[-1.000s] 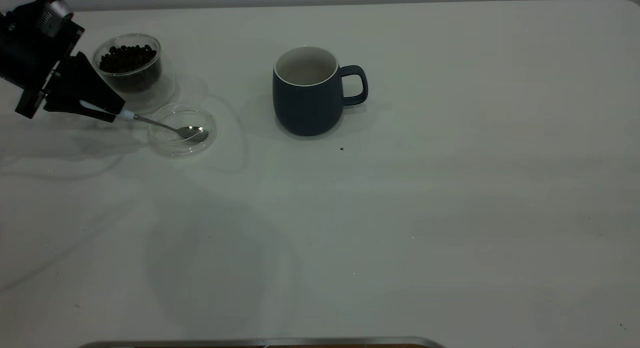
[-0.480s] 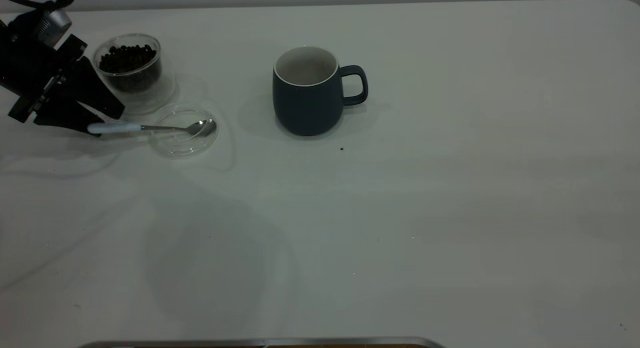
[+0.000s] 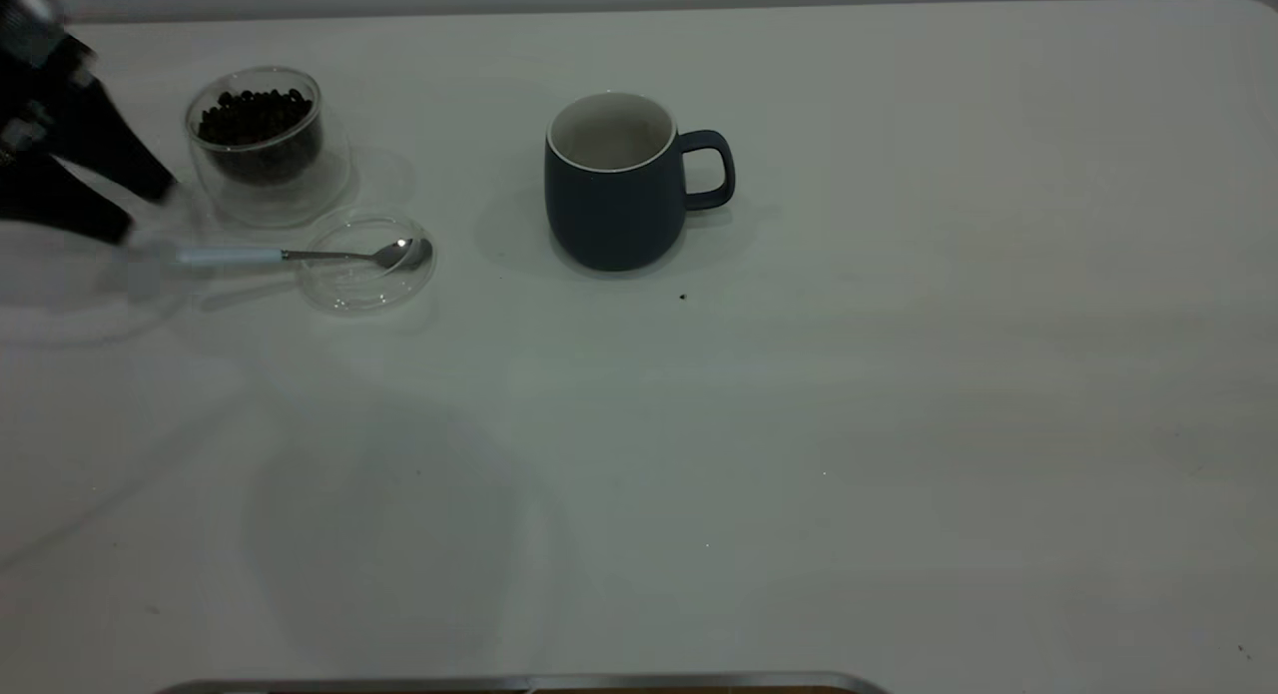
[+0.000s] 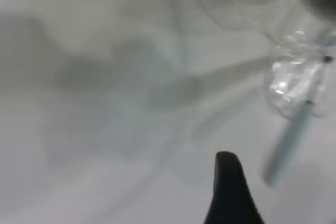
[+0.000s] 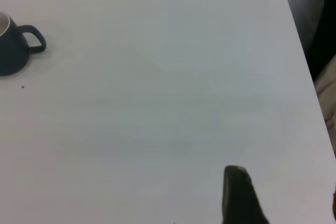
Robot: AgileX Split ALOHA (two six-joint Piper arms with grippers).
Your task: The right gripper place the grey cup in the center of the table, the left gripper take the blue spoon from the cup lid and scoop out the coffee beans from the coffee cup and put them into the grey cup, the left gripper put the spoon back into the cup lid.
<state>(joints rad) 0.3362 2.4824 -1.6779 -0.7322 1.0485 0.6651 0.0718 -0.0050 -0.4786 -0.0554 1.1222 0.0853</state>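
Note:
The grey cup [image 3: 611, 210] stands upright near the middle of the table [image 3: 849, 424], handle to the right; it also shows in the right wrist view [image 5: 10, 51]. The coffee cup [image 3: 265, 165], holding coffee beans [image 3: 255, 115], stands at the far left. The cup lid [image 3: 344, 290] lies just in front of it. The blue spoon [image 3: 300, 255] lies free, its bowl on the lid and its handle out to the left; its handle shows in the left wrist view [image 4: 289, 145]. My left gripper [image 3: 135, 205] is open and empty, left of the handle. My right gripper shows one fingertip [image 5: 235, 182] over bare table.
One stray bean [image 3: 683, 297] lies on the table in front of the grey cup. A metal edge [image 3: 519, 684] runs along the near side. The table's right edge and a dark gap beyond it [image 5: 315, 35] show in the right wrist view.
The left gripper let go of the spoon and drew back to the left and up. The spoon settled flat, bowl on the lid's right rim. The grey cup has not moved.

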